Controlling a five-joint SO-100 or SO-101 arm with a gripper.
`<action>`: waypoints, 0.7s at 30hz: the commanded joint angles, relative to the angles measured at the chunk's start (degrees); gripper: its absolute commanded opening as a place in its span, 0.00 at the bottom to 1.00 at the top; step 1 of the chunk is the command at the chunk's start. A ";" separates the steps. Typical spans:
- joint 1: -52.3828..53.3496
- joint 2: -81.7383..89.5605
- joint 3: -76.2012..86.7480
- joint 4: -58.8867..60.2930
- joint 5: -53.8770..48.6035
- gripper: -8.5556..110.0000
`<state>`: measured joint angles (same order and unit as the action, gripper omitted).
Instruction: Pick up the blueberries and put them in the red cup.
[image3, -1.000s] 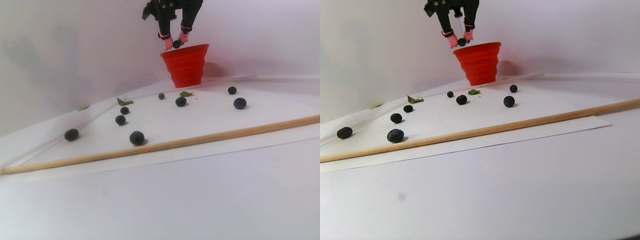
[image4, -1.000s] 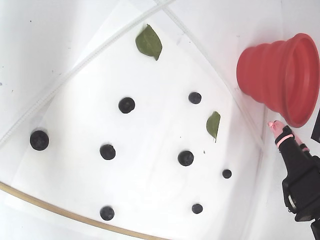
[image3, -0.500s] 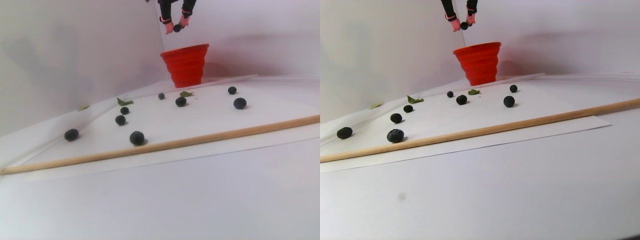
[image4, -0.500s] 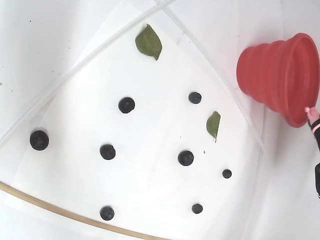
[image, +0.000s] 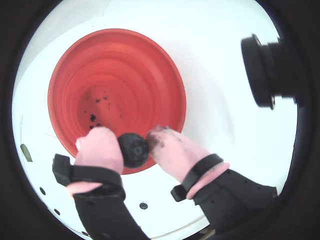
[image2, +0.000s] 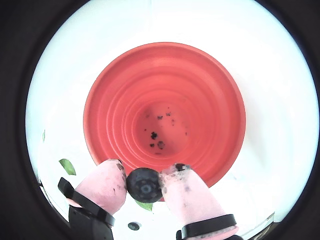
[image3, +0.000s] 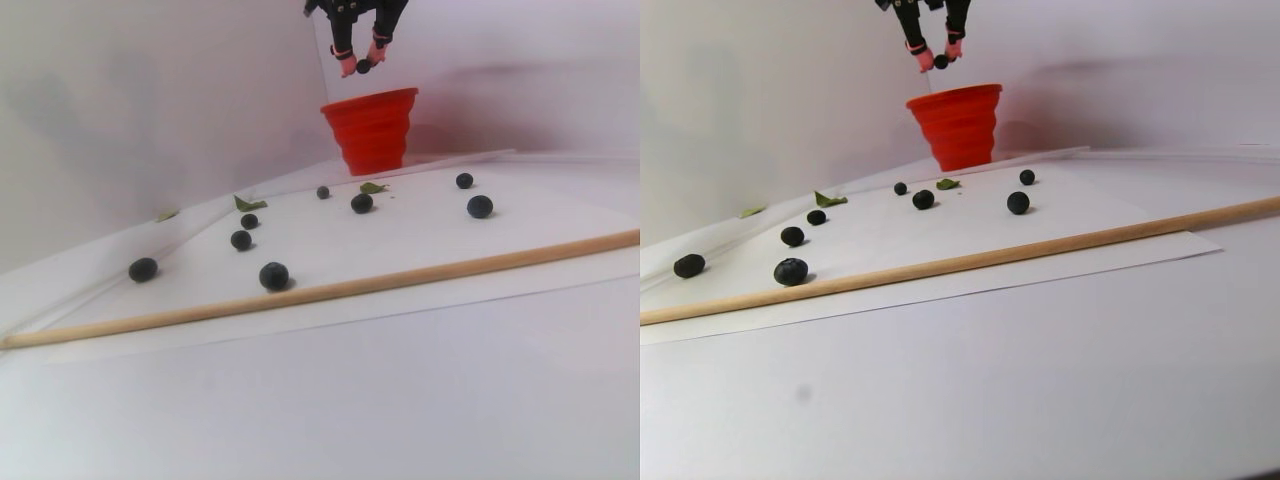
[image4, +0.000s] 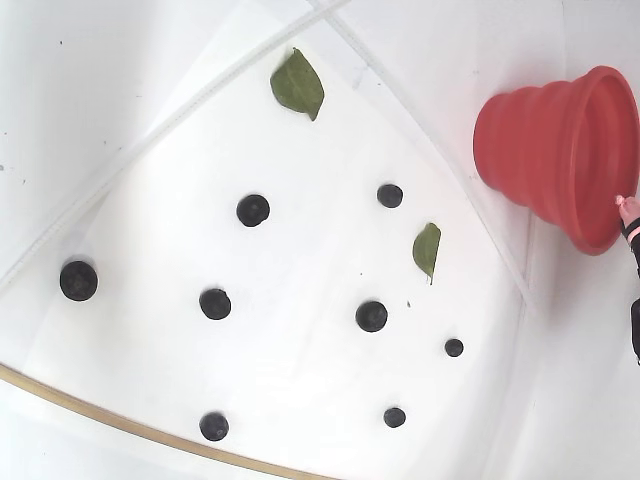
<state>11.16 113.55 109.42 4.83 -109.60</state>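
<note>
Blueberry (image2: 144, 184), crown toward a wrist view, pinched in hand (image2: 143, 179) above upright red cup (image2: 165, 115).

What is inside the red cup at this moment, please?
In both wrist views the red cup holds no whole berries, only small dark specks on its bottom. The gripper holds a blueberry above the near rim, covering a little of that rim.
</note>
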 joint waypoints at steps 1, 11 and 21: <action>0.26 0.62 -6.59 -2.81 0.88 0.19; 0.44 -0.44 -7.56 -4.75 2.46 0.22; -0.18 4.66 -5.01 -1.76 2.46 0.22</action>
<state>11.51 111.45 107.49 2.20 -107.31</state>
